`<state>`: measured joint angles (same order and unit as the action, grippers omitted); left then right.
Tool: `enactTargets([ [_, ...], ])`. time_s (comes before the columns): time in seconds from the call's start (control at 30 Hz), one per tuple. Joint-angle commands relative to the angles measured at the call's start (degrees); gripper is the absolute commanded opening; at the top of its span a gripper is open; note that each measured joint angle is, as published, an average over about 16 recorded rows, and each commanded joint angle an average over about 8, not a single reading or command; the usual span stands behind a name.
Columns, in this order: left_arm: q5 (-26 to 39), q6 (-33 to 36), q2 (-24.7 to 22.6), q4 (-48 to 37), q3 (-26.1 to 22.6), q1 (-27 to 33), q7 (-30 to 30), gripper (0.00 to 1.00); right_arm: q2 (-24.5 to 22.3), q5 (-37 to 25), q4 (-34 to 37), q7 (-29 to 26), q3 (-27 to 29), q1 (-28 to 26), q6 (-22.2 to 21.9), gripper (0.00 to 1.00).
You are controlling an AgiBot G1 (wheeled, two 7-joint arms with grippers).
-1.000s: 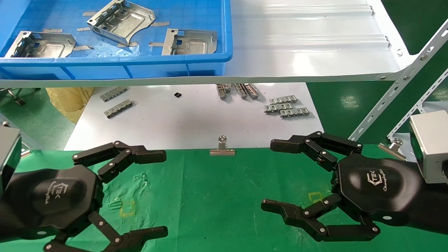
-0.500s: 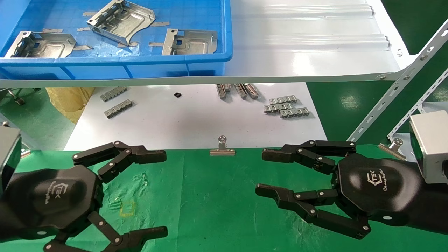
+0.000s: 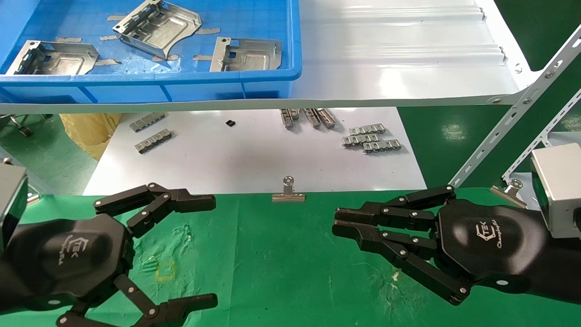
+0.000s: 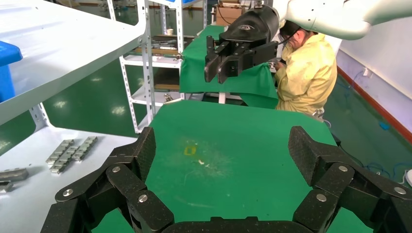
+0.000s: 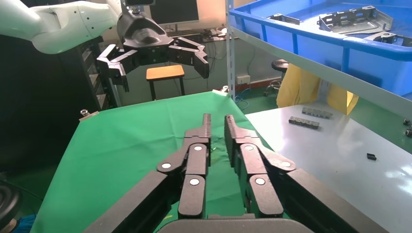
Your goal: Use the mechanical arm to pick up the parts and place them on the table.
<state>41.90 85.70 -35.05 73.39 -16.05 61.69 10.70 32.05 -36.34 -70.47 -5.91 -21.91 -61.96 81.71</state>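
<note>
While both arms hang low over the green cloth, nothing is held in either claw.

Left gripper (image 3: pixel 206 247): the mechanical arm of the task, over the near left of the table (image 3: pixel 281 268), fingers spread wide, empty.
Right gripper (image 3: pixel 338 220): over the near right of the table, fingers drawn together with only a narrow slit between them, gripping nothing.
Binder clip (image 3: pixel 288 193): on the far edge of the cloth, between the two grippers.
White sheet (image 3: pixel 245 159): beyond the cloth, carrying small link strips (image 3: pixel 371 140).
Parts (image 3: pixel 156 27): three silver plates lying in the blue bin (image 3: pixel 190 86) on the white shelf (image 3: pixel 399 59), farthest back, well apart from both grippers.
</note>
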Motion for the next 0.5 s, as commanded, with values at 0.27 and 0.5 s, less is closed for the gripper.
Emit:
enactTargets([
  [0.27,0.0,0.0,0.0,0.0,0.0,0.0,0.0,1.0,0.0,0.0,0.0,0.0,0.0,0.0,0.0,0.0],
  [0.5,0.0,0.0,0.0,0.0,0.0,0.0,0.0,1.0,0.0,0.0,0.0,0.0,0.0,0.0,0.0,0.0],
])
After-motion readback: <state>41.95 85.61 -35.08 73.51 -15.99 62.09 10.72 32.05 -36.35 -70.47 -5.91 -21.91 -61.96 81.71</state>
